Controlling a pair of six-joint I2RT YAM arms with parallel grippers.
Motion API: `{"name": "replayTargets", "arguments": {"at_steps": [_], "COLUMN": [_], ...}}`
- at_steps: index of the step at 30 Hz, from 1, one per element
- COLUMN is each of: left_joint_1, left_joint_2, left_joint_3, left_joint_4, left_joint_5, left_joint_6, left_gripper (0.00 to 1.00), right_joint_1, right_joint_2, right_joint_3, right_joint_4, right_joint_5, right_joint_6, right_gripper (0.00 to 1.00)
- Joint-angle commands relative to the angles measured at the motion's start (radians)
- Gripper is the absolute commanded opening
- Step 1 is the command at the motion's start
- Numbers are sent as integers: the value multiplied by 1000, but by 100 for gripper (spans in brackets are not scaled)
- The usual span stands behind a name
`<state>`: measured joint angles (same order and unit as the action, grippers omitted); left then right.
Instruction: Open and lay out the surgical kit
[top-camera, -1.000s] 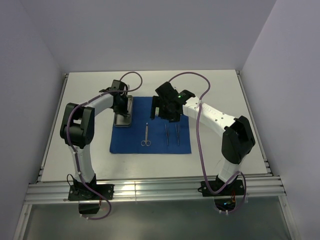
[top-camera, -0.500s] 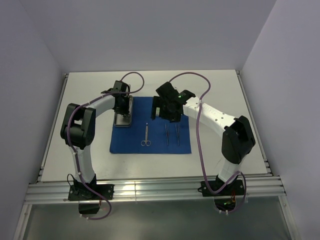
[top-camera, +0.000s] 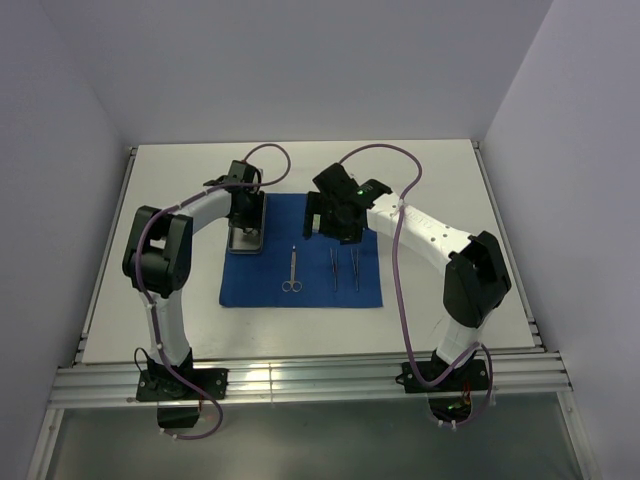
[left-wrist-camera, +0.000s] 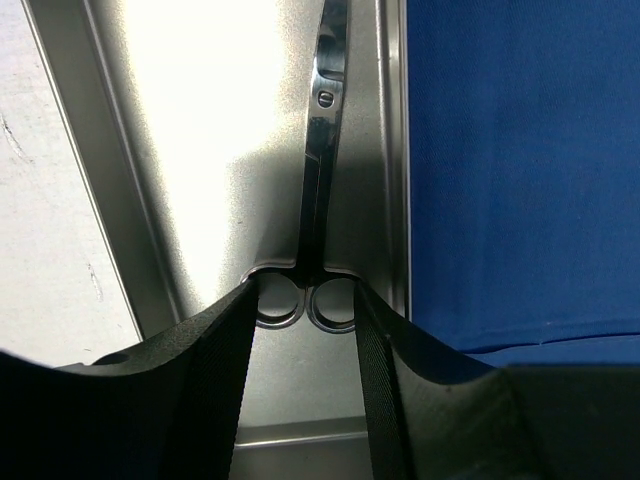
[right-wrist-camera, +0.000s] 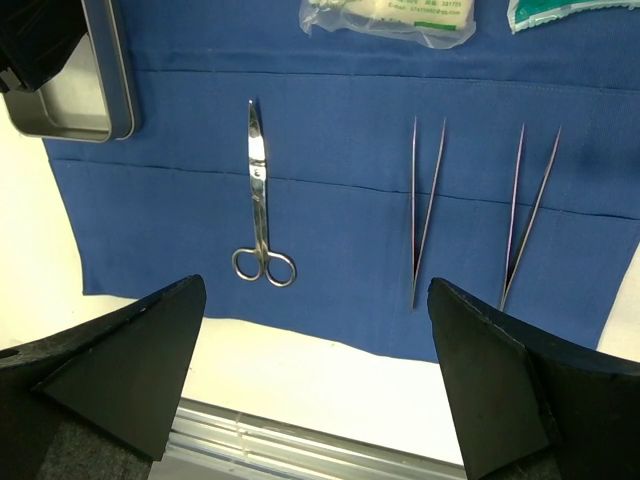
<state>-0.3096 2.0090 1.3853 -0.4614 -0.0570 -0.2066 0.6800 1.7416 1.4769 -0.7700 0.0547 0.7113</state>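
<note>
The small steel tray (left-wrist-camera: 200, 150) lies directly under the left gripper (left-wrist-camera: 305, 330) and holds one pair of scissors (left-wrist-camera: 320, 200). Its closed blades point away from the gripper, and its two ring handles sit between the black fingers (left-wrist-camera: 225, 380). The fingers stand very close to the rings on both sides, but I cannot tell whether they press them or have let go. The left arm bends over from the side, with its wrist turned down into the tray. The right gripper (right-wrist-camera: 315, 330) hangs above the far half of the blue cloth wrap (right-wrist-camera: 340, 220), its jaws spread wide and holding nothing. Closer to me on the left lie the second scissors (right-wrist-camera: 258, 190), and on the right two tweezers (right-wrist-camera: 425, 200) side by side. Beyond these lie a whitish packet (right-wrist-camera: 390, 15) and a green packet (right-wrist-camera: 570, 10). Compared with one second ago, the left wrist has shifted slightly over the tray, while the right arm and the things on the cloth are unchanged.
</note>
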Motion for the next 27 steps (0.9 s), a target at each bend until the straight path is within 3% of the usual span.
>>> {"name": "replayTargets", "arguments": {"at_steps": [1, 13, 23, 27], "left_joint_1": [7, 7, 7, 6], "left_joint_2": [103, 119, 11, -36], "left_joint_3": [-48, -32, -16, 33], "left_joint_4": [-161, -197, -178, -190], "left_joint_5": [-4, 6, 49, 78], "left_joint_6": [7, -1, 12, 29], "left_gripper": [50, 62, 46, 45], "right_joint_1": [-11, -16, -16, -17], "right_joint_2": [-22, -14, -11, -11], "right_joint_3": [-3, 3, 6, 11], "right_joint_4": [18, 18, 23, 28], "right_joint_5": [4, 0, -10, -27], "right_joint_6": [-15, -19, -21, -26], "right_gripper": [100, 100, 100, 99]}}
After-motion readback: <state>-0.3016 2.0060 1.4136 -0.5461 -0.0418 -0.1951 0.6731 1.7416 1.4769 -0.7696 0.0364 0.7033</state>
